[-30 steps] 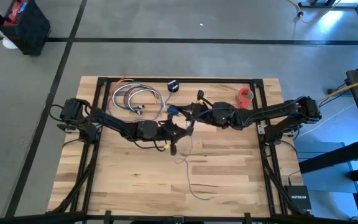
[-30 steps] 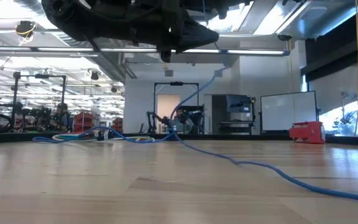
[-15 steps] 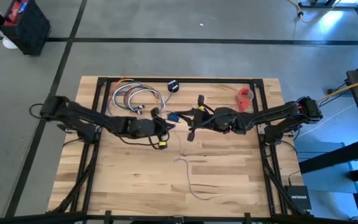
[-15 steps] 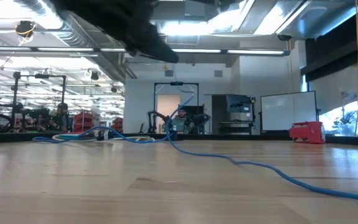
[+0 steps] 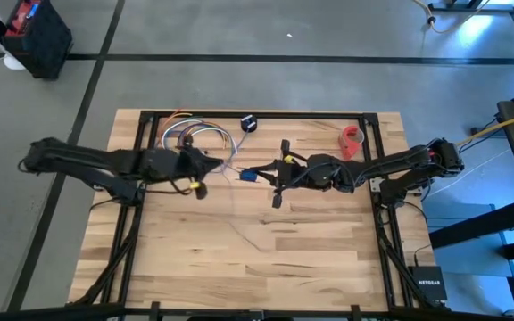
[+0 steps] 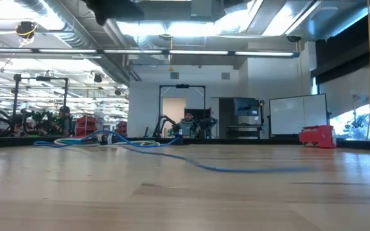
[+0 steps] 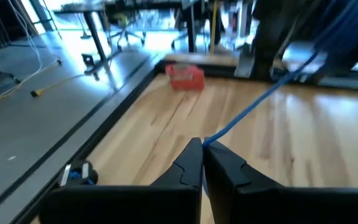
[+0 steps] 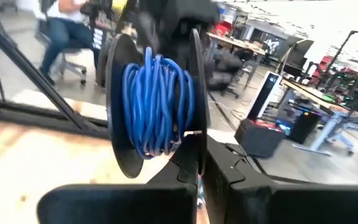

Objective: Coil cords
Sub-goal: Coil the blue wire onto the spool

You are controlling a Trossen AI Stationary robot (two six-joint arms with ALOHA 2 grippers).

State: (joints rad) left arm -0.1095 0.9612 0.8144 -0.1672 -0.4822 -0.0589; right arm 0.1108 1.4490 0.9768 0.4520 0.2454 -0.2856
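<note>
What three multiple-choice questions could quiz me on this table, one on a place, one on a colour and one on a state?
1. Where does the red object lie?
A. On the floor
B. On the table, close to the right arm
C. On a chair

2. What colour is the cord wound on the spool?
A. Blue
B. Yellow
C. White

3. How is the left end effector?
A. Wide open over bare wood
B. Shut on nothing
C. Shut on the cord

Answers:
1. B, the high view shows it on the wood just beyond the right arm.
2. A, the right wrist view shows blue turns between the spool's black flanges.
3. C, the left wrist view shows the fingers together, with the cord running out from their tips.
</note>
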